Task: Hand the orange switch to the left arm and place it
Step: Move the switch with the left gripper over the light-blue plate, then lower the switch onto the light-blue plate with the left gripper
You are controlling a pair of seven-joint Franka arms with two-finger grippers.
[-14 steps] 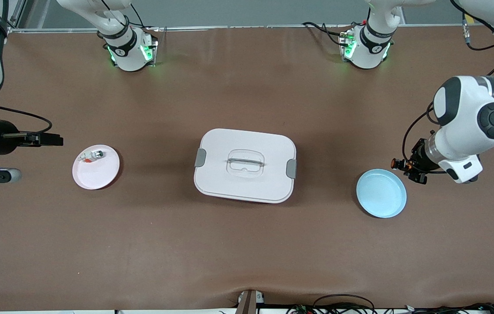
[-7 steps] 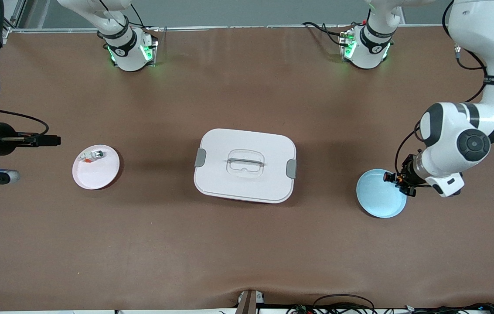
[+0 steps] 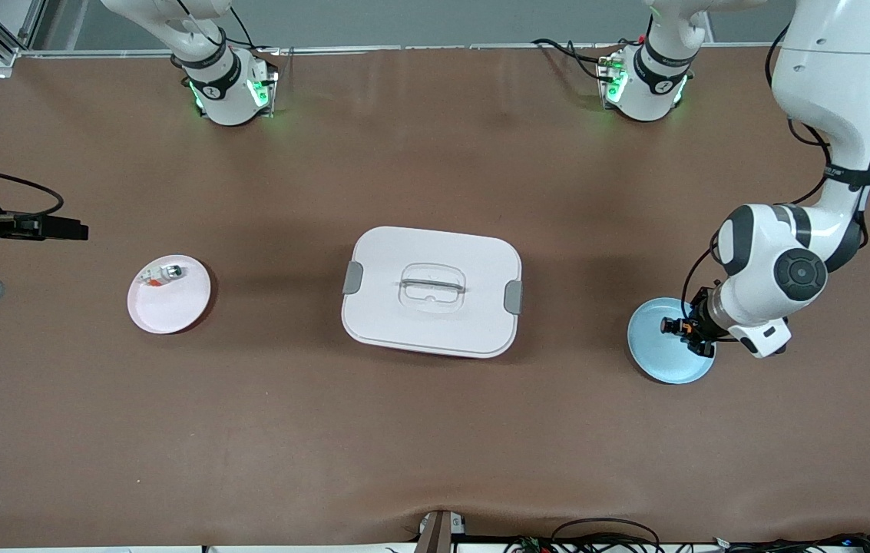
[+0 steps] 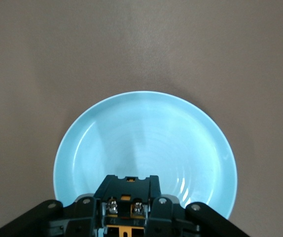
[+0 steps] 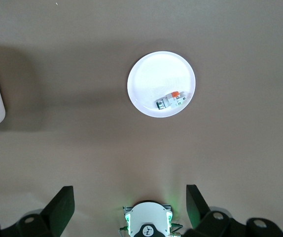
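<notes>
The left gripper [image 3: 684, 329], shut on the tiny black orange-banded switch [image 3: 669, 326], hangs over the pale blue plate; release remains. Right gripper [image 3: 70, 229] waits wide open, empty.

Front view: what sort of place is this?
Probably a robotics lab bench: two white arms bolted to a brown-covered table, loose cables at its edge, and a staged white latched plastic box.

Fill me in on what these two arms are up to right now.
The left hand hangs over the blue plate, shut on the orange switch. The right hand waits open near the right arm's end of the table, beside the pink plate holding a small white-and-silver part. The box sits between the plates.
</notes>
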